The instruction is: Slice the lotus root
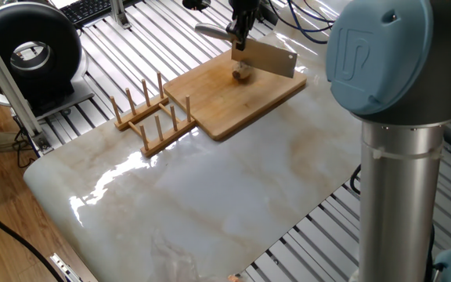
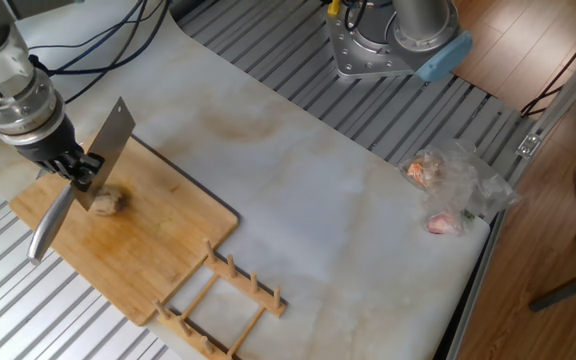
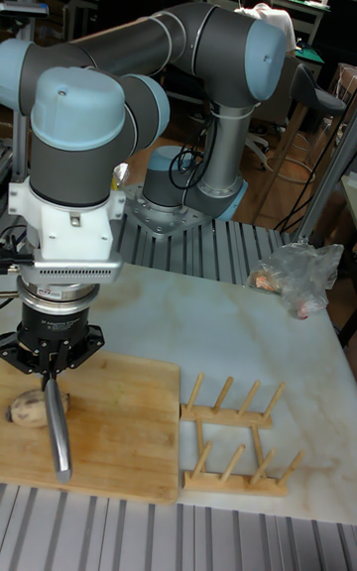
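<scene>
The lotus root (image 1: 243, 75) (image 2: 109, 202) (image 3: 26, 407), a small beige chunk, lies on the bamboo board (image 1: 249, 106) (image 2: 138, 260) (image 3: 119, 422). My gripper (image 1: 239, 43) (image 2: 80, 168) (image 3: 50, 373) hangs just over it, shut on a cleaver where blade and handle meet. The steel blade (image 1: 266, 59) (image 2: 110, 145) is upright with its edge down at the root's top. I cannot tell whether the edge is in the root. The handle (image 2: 48, 225) (image 3: 59, 427) sticks out past the gripper.
A wooden peg rack (image 1: 151, 117) (image 2: 223, 300) (image 3: 238, 432) stands on the marble tabletop beside the board. Crumpled plastic bags (image 2: 448, 185) (image 3: 297, 279) with pinkish items lie near the far table edge. The arm's base (image 2: 393, 45) is bolted to the slatted frame.
</scene>
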Robot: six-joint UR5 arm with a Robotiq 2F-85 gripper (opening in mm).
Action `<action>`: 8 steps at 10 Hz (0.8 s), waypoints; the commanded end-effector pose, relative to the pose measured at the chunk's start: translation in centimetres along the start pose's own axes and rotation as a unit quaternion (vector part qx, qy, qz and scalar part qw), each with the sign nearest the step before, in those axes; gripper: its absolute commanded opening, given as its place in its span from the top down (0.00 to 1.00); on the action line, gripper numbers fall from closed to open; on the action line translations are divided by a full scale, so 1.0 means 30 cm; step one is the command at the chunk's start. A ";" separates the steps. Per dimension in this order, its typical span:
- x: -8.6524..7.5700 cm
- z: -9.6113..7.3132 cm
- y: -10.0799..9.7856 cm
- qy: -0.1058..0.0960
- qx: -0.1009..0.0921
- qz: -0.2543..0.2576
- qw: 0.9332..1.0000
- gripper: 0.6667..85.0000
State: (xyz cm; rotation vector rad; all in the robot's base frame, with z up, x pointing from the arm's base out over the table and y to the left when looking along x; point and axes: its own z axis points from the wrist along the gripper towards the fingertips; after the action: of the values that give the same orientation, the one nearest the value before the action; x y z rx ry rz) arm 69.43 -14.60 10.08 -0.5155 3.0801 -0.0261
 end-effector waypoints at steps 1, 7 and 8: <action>-0.017 0.014 0.000 -0.005 0.001 0.006 1.000 0.99; -0.023 -0.011 0.001 0.005 0.002 0.013 1.000 0.99; -0.024 -0.012 -0.001 0.007 0.003 0.014 1.000 0.99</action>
State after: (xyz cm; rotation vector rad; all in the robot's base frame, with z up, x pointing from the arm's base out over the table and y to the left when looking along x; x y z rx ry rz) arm 69.92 -14.55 10.07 -0.4904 3.0938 -0.0462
